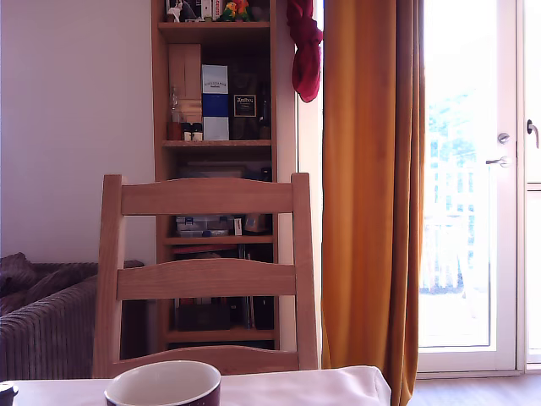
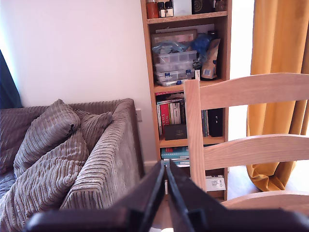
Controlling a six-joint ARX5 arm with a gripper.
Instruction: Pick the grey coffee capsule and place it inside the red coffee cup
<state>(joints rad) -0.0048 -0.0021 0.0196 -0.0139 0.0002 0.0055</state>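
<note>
Maroon outside and off-white within, the red coffee cup (image 1: 163, 384) sits at the near edge of the table (image 1: 296, 387). No grey coffee capsule shows in either view. In the wrist view the claw (image 2: 165, 166) is closed on nothing, fingertips together, aimed at the sofa (image 2: 63, 159) and chair (image 2: 251, 140) — not the table. A blind descent could likely miss the capsule or knock the cup.

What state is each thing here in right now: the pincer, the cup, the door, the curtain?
pincer: shut, empty, raised and aimed into the room.
red coffee cup: upright on the table, off-white inside visible.
glass door: closed.
curtain: drawn aside, bunched beside the door.
</note>
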